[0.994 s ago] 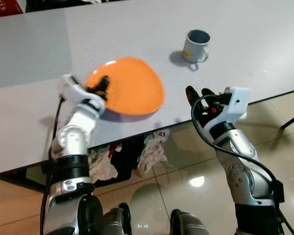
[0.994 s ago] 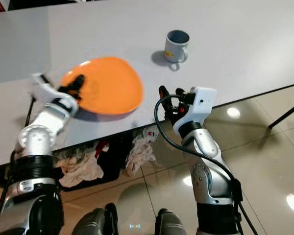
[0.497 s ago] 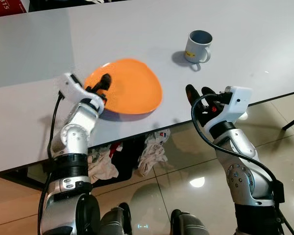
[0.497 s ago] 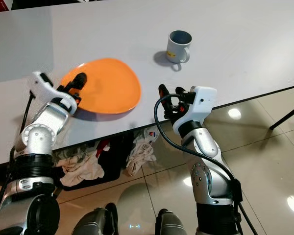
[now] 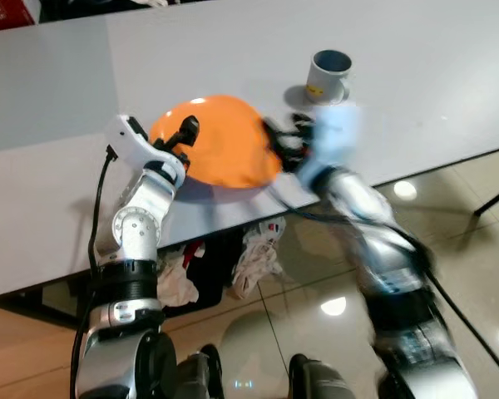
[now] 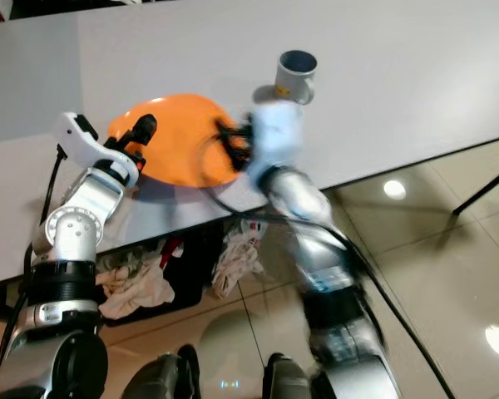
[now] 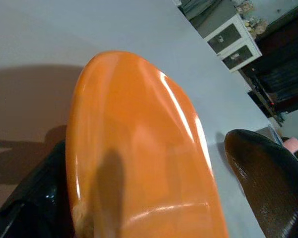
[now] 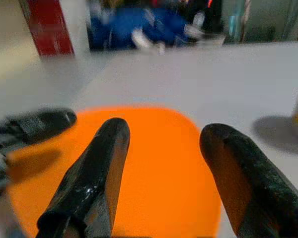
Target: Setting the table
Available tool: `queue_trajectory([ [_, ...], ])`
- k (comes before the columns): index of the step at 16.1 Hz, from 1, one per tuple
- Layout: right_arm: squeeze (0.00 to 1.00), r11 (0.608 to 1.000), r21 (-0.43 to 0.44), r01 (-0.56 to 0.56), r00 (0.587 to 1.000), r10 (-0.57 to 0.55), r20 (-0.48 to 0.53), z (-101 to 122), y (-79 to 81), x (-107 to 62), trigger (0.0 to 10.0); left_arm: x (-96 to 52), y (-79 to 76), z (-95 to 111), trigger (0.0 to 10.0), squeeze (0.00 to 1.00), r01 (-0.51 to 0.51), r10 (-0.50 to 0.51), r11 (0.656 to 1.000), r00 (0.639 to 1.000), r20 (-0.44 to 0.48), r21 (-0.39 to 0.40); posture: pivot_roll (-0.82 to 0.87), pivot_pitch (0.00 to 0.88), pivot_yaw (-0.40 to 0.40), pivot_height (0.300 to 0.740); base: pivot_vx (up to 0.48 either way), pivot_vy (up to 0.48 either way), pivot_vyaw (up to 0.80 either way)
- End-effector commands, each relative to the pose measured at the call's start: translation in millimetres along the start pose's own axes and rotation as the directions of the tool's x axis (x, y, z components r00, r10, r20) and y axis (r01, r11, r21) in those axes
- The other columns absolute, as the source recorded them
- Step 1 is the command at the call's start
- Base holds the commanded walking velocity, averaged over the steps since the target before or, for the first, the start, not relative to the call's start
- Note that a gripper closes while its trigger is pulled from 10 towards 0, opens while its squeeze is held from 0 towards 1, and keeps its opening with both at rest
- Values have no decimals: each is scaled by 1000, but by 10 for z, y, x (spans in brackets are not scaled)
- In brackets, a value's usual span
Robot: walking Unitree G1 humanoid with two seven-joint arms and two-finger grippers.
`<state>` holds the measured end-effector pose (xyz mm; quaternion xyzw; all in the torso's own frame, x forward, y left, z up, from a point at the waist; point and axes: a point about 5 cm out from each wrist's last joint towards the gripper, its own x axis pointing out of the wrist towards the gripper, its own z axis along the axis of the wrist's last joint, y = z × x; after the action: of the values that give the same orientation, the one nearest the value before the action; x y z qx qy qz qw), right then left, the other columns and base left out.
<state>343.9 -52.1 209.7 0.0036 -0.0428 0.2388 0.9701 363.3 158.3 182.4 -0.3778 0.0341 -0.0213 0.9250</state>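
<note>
**Plate between open jaws at one rim, second gripper arriving at the other**

Jaws of the left gripper (image 5: 176, 143) stand open around the near-left rim of the plate (image 5: 220, 140): in the left wrist view one black finger (image 7: 270, 178) lies above the glossy orange face and the other sits beneath the edge. The plate sits on the desk (image 5: 58, 91), near its front edge, with a shadow on the grey surface under it. Jaws of the right gripper (image 5: 281, 143), blurred in the head views, stand spread; the right wrist view looks between two parted fingers (image 8: 92, 173) straight onto the orange surface, with the tip of the left gripper showing on the far side. Whether the right fingers already touch the rim cannot be told.

Handling, as a judgement: the plate looks rigid, thin and light, and its sheen suggests a hard, slick glaze or plastic. A pinch at one rim alone leaves the far side hanging as a lever, so the plate may pivot or slide out between the pads. The better hold is at the rim, opposite the left gripper, with one finger over the lip and one under, closed gently; if ceramic, it would chip on a hard set-down.

Beyond the plate, a grey mug (image 5: 327, 78) stands upright farther back on the desk, well apart from both grippers. Crumpled cloths (image 5: 256, 258) lie on the tiled floor (image 5: 466, 249) below the desk's edge.
</note>
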Motion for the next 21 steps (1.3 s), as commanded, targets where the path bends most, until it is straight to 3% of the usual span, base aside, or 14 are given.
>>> queue_trajectory([
  [1, 0, 997, -71, 10, 994, -18, -110, -101, 48, 174, 10000, -40, 2, 12, 10000, 1000, -7, 6, 1000, 1000, 12, 21, -147, 236, 25, 740, 0, 0, 0],
  [3, 0, 993, -115, 34, 986, -52, -157, -44, 65, 348, 10000, -63, -8, -4, 10000, 1000, -8, 8, 1000, 1000, 12, 9, -135, 249, 19, 740, 0, 0, 0],
  [5, 0, 994, -96, 55, 980, -72, -185, 30, 57, 440, 10000, -94, -19, -1, 10000, 1000, -7, 7, 1000, 1000, 17, 8, -128, 261, 16, 740, 0, 0, 0],
  [6, 0, 993, -89, 78, 964, -98, -249, -4, 24, 457, 10000, -110, -8, 7, 10000, 290, -12, 12, 1000, 1000, 20, 15, -128, 265, 16, 740, 0, 0, 0],
  [7, 0, 993, -60, 100, 940, -114, -320, -70, 0, 456, 10000, -121, 0, 12, 10000, 0, -16, 15, 1000, 1000, 22, 20, -128, 267, 16, 740, 0, 0, 0],
  [9, 0, 991, 4, 137, 917, -125, -378, -139, -13, 456, 10000, -131, 2, 15, 10000, 0, -18, 17, 999, 1000, 24, 33, -125, 270, 14, 740, 0, 0, 0],
  [10, 0, 979, 93, 184, 898, -129, -420, -195, -27, 444, 10000, -139, -5, 22, 10000, 0, -16, 15, 999, 999, 28, 39, -121, 268, 12, 740, 0, 0, 0],
  [13, 0, 948, 215, 234, 862, -100, -497, -279, -15, 436, 10000, -165, -22, 68, 10000, 0, -14, 12, 999, 999, 42, 47, -117, 269, 11, 740, 0, 0, 0],
  [15, 0, 946, 197, 257, 856, -128, -502, -283, -54, 436, 10000, -174, -39, 112, 10000, 0, -9, 6, 998, 998, 57, 62, -111, 268, 9, 740, 0, 0, 0],
  [19, 0, 939, 160, 304, 848, -189, -496, -270, -127, 436, 10000, -214, -41, 389, 10000, 0, -39, 8, 977, 990, 142, 210, -106, 267, 7, 740, 0, 0, 0],
  [21, 0, 933, 139, 333, 844, -229, -486, -244, -195, 436, 10000, -266, 40, 627, 10000, 0, -103, 34, 940, 977, 211, 325, -104, 264, 6, 740, 0, 0, 0],
])
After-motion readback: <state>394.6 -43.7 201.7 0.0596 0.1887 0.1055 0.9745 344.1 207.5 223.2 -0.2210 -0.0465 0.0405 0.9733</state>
